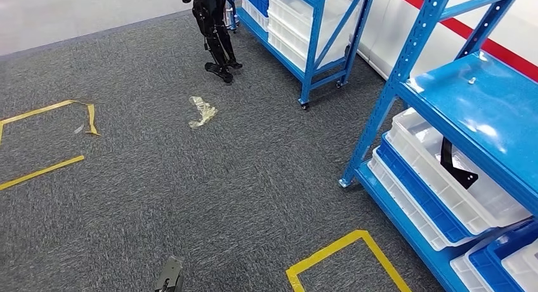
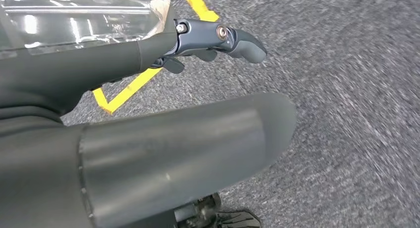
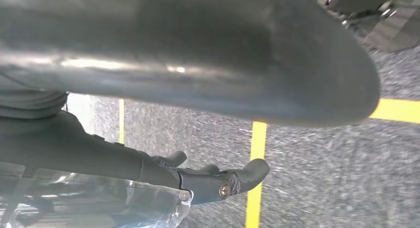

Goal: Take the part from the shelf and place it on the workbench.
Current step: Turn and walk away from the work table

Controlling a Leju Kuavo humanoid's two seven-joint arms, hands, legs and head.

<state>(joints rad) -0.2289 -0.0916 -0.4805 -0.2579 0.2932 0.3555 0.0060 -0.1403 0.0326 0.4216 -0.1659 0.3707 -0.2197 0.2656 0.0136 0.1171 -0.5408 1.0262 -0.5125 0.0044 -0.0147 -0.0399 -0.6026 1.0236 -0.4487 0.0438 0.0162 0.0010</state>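
Both arms hang over grey carpet. The left hand (image 2: pixel 148 134) and right hand (image 3: pixel 188 64) are empty, fingers extended and apart. The black part (image 1: pixel 454 165) lies in a white tray (image 1: pixel 482 206) on the blue shelf (image 1: pixel 488 108).

Head view: taken from high on the body, angled forward and down over grey carpet (image 1: pixel 209 197), blue shelf rack (image 1: pixel 444 114) seen at right, second rack (image 1: pixel 317 38) farther ahead. Left wrist view: shot close behind the left hand (image 2: pixel 148 153), aimed at the floor, carpet blurred. Right wrist view: likewise close behind the right hand (image 3: pixel 198 54), floor-facing. Shared by all three: carpet and yellow floor tape (image 1: pixel 342 247) (image 2: pixel 129 89) (image 3: pixel 255 178).
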